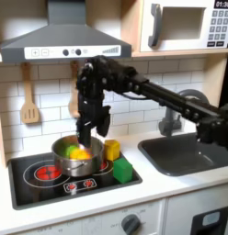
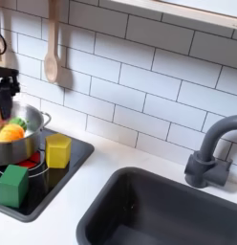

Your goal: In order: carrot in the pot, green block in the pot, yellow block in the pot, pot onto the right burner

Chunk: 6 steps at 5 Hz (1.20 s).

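Claw [image 1: 85, 136] hanging just above pot [image 1: 74, 158], open and empty. Carrot [image 2: 10, 133] already lying inside. Green block [image 1: 122, 170] and yellow block [image 1: 111, 150] waiting beside pot on stovetop [image 1: 28, 174]. Next up, probably: reaching over for green block.

The steel pot [image 1: 75, 158] holds the orange carrot [image 2: 10, 133]; yellow block [image 2: 58, 150] and green block [image 2: 12, 185] sit beside it.

1st exterior view: front, far, whole kitchen. 2nd exterior view: close, high, sink [image 2: 149, 206] side. Both share stove [image 1: 33, 173], pot [image 1: 68, 145].
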Motion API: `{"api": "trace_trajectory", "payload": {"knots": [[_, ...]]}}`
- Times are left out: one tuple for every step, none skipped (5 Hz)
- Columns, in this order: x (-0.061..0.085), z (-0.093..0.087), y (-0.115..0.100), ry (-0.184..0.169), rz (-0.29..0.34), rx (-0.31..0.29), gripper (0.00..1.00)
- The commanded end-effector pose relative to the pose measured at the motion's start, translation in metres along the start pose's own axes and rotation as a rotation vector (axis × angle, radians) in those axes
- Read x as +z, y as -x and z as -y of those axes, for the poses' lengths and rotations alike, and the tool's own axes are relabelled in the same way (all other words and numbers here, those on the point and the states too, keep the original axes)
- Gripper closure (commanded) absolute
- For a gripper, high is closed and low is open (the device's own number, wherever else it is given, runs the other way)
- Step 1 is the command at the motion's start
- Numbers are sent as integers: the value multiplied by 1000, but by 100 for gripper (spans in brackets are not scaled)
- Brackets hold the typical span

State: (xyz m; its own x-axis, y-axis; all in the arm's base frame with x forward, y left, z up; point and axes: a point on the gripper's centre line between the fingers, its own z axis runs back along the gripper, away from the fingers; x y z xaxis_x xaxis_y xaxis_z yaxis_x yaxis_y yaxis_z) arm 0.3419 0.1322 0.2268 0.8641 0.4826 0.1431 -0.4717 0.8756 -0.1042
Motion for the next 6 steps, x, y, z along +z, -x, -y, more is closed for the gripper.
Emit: {"api": "trace_trajectory", "payload": {"knots": [[-12, 18, 13, -9, -29, -42, 0], [-15, 23, 23, -13, -35, -57, 0], [-14, 30, 33, -24, -32, -81, 0], [-16, 35, 42, -34, -42, -99, 0], [-15, 39, 54, -27, -52, -124, 0], [-15, 32, 66, -37, -57, -145, 0]]}}
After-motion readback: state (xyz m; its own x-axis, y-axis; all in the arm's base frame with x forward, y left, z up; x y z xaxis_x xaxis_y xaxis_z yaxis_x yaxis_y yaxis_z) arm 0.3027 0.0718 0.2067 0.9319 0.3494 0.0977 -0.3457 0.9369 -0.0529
